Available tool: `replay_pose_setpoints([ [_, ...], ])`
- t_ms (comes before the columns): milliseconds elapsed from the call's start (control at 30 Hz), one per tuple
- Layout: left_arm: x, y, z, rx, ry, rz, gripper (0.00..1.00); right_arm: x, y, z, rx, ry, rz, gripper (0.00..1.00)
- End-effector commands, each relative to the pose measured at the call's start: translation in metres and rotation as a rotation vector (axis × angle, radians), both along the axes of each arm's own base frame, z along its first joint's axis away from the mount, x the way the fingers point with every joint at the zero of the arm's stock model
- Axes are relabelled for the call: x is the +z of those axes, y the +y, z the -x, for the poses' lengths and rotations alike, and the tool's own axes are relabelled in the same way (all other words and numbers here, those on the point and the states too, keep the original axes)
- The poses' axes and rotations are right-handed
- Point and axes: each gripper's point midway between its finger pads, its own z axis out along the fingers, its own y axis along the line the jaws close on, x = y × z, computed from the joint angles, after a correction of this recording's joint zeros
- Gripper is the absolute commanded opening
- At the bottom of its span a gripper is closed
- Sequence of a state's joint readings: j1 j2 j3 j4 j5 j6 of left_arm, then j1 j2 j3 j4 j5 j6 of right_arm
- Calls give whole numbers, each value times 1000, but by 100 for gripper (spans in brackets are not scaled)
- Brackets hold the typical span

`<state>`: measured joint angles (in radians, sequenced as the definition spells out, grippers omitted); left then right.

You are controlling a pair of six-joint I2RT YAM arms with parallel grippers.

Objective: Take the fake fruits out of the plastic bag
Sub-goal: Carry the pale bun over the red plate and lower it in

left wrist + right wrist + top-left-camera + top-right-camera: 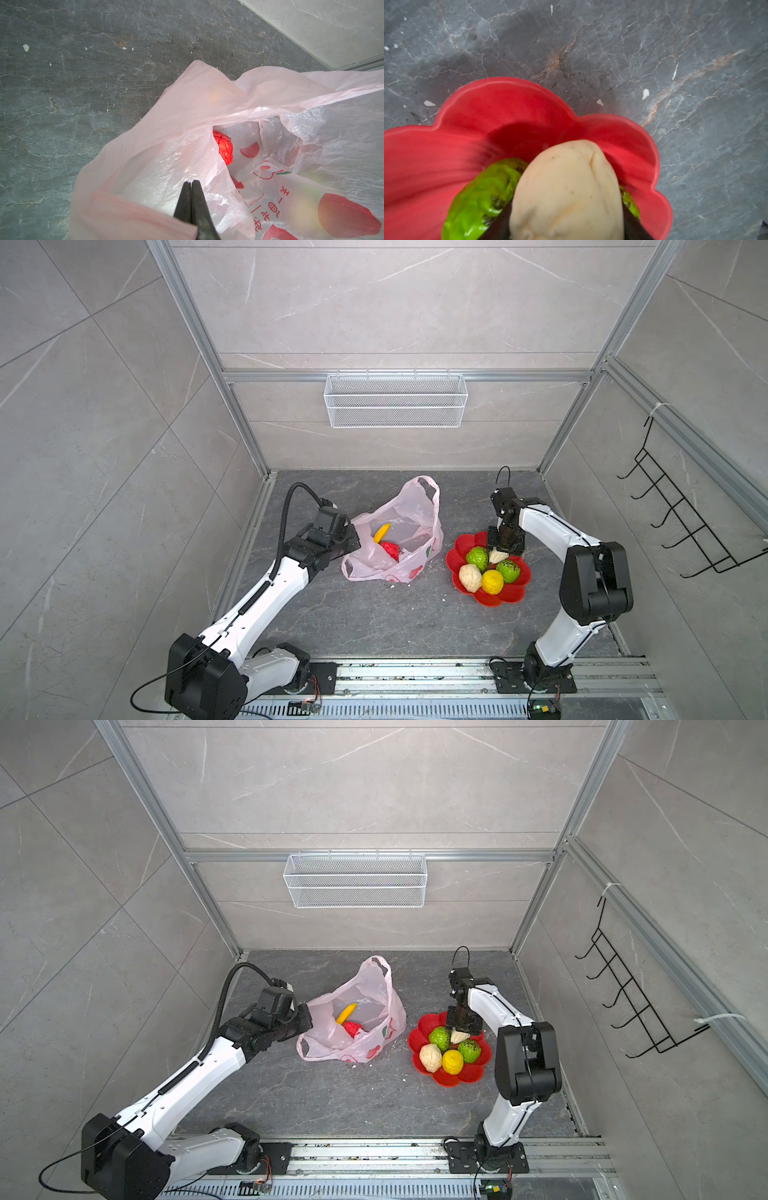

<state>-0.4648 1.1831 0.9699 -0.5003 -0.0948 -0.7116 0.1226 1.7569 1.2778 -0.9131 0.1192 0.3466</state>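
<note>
The pale-pink plastic bag [415, 506] [187, 116] lies open on the dark floor. Inside it are a yellow banana [382, 532] and a red lumpy ball [390, 549] [223, 145]. My left gripper [353, 541] [191, 184] is shut on the bag's left rim, holding the mouth open. My right gripper [500, 551] [564, 207] is shut on a cream fruit [566, 187] just above the red flower-shaped dish [511, 597] [488, 116]. In the dish lie two green balls [476, 556] [508, 569], a cream one [469, 577] and a yellow one [492, 581].
A white wire basket [395, 400] hangs on the back wall. A black hook rack [681, 510] is on the right wall. Metal rails [415, 672] run along the front edge by the arm bases. White crumbs dot the floor.
</note>
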Motion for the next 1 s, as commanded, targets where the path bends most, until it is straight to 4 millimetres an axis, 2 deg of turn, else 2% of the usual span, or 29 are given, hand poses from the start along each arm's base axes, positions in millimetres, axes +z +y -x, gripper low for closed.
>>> replay_pose_setpoints([
  [0,7,4,4,9,-21,12,0,-14,-2,5,-9,41,4,47],
  [967,7,11,13,26,-19,5,0,-10,-1,-2,-10,30,1,71],
])
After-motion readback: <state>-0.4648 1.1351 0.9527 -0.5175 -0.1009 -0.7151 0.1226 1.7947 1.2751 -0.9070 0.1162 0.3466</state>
